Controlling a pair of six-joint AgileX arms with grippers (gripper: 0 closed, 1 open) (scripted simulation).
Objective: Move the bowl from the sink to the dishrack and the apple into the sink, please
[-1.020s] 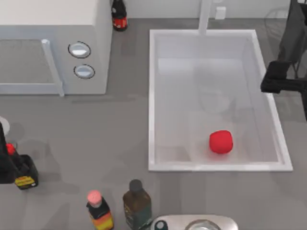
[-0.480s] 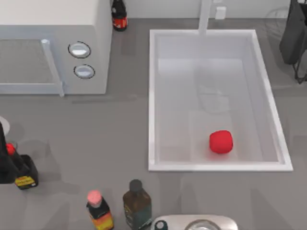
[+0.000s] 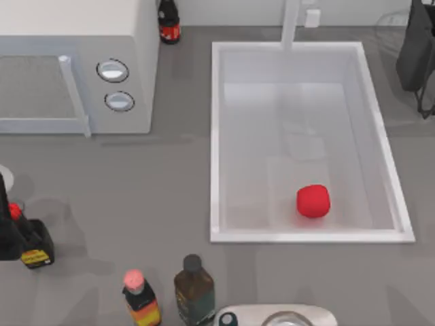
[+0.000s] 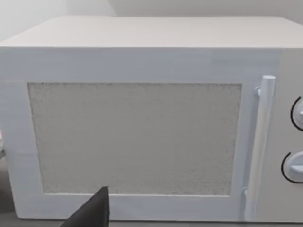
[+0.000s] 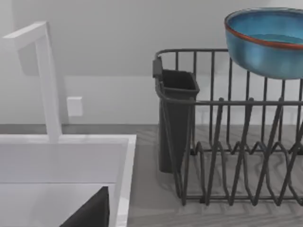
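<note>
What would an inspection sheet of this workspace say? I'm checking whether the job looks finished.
Surface: grey countertop, sunken white sink.
Job's things: apple on the sink floor; blue bowl at the top of the dishrack.
Clutter: bottles along the near edge, one behind the microwave.
Grippers: left arm parked at the left edge; right arm at the far right.
Cables: nothing seen.
Surroundings: plain wall, faucet post.

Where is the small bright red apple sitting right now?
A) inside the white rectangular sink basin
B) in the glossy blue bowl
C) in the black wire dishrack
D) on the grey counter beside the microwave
A: the top view shows the small bright red apple lying on the floor of the white rectangular sink basin, near its front right corner.
</note>
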